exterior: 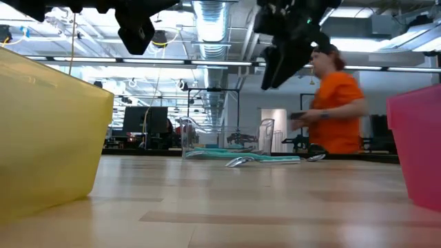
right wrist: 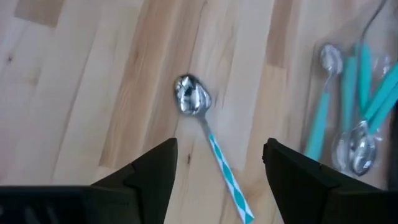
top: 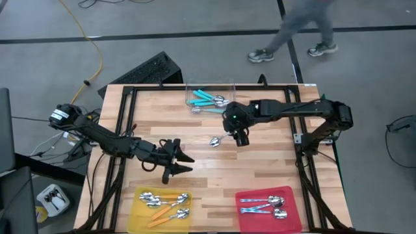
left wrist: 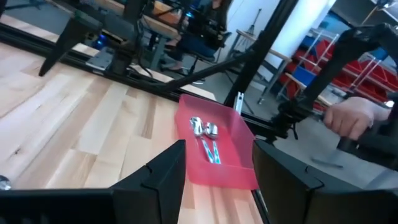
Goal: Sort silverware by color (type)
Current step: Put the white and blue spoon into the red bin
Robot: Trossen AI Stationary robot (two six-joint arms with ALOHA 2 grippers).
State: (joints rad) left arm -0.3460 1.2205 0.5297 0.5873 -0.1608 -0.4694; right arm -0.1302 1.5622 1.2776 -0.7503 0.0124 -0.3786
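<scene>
One teal-handled spoon (right wrist: 205, 124) lies flat on the wood table (top: 273, 169), its bowl (top: 214, 141) toward the left. My right gripper (right wrist: 221, 168) hangs open above its handle without touching it, slanting down, near the clear tub (top: 209, 97). The tub holds more teal spoons (top: 207, 99). Orange-handled spoons (top: 164, 203) lie in the yellow tray (top: 140, 218), silvery spoons (top: 265, 205) in the red tray (top: 244, 218). My left gripper (top: 181, 162) is open with nothing between its fingers, held about level above the table's left-middle, pointing toward the red tray (left wrist: 217, 168).
Black frame rails (top: 123, 130) run along the table's left and right sides. A person walks past beyond the far edge (top: 292, 32), and a person in an orange shirt (exterior: 337, 110) shows behind the table. Bare wood lies between the two trays.
</scene>
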